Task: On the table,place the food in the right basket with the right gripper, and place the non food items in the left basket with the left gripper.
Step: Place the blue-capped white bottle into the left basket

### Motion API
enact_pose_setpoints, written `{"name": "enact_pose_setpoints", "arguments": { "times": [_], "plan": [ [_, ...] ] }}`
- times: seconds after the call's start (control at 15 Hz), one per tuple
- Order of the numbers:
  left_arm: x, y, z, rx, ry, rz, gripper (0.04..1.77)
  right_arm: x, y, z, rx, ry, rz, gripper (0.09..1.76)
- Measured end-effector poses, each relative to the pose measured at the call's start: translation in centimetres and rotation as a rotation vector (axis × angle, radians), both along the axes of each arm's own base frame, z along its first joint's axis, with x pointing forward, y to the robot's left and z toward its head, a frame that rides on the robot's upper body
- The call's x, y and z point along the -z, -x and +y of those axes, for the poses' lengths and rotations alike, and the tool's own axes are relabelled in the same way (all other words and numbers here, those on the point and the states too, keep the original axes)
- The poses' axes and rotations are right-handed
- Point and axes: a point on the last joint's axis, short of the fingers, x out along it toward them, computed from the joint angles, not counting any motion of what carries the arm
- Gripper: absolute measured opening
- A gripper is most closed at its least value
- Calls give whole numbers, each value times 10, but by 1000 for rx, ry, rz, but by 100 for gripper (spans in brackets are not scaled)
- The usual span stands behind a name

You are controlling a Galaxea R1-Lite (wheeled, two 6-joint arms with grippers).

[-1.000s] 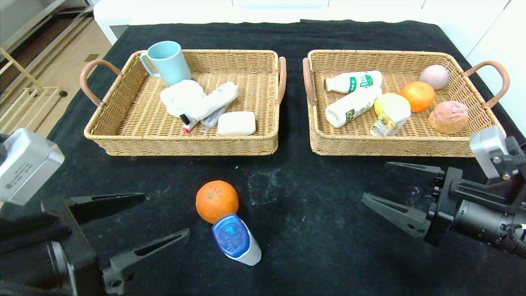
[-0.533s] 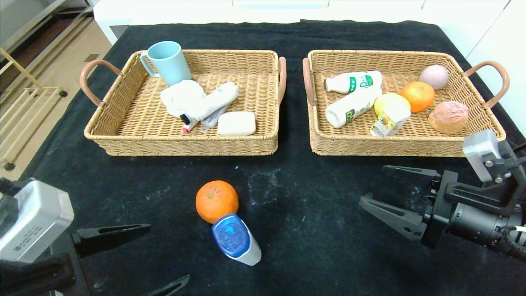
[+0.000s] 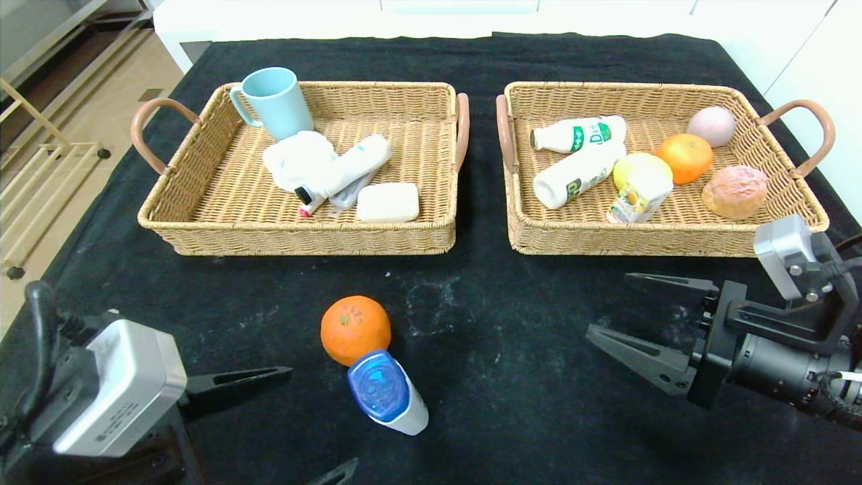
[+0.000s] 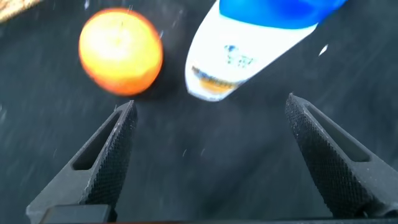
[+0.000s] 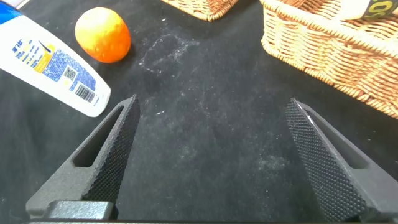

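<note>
On the black-clothed surface [image 3: 471, 60], an orange [image 3: 355, 329] lies near the front edge, around the middle, with a white tube bottle [image 3: 389, 394] with a blue cap touching it on the front side.

The left hand [image 3: 296, 421] sits low at the front left corner, fingers spread wide, pinching nothing; in its wrist view the tube's end lies just ahead of the gap between the fingers, apparently not yet inside it.

The right hand [image 3: 630, 316] hovers near the front right, fingers spread and empty, pointing toward the centre.

The left basket [image 3: 202, 222], toward the back left, holds a light blue mug [image 3: 275, 101], a wavy white bottle [image 3: 337, 172] and a white bar [image 3: 387, 201].

The right basket [image 3: 673, 239], toward the back right, holds two milk bottles [image 3: 578, 133], a lemon [image 3: 640, 165], a juice carton [image 3: 636, 195] and another orange [image 3: 685, 157].
</note>
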Motion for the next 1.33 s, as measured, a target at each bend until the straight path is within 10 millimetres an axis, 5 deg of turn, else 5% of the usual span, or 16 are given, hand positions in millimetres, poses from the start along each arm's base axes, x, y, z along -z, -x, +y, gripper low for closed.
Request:
{"name": "enact_pose_setpoints", "arguments": {
  "times": [0.53,1.33],
  "plan": [
    [9,-13,-29,17,-26,-38,172,1,0,0,-2,1,1,171],
    [9,-20,-46,34,-8,-97,172,2,1,1,-7,3,4,171]
  ]
}}
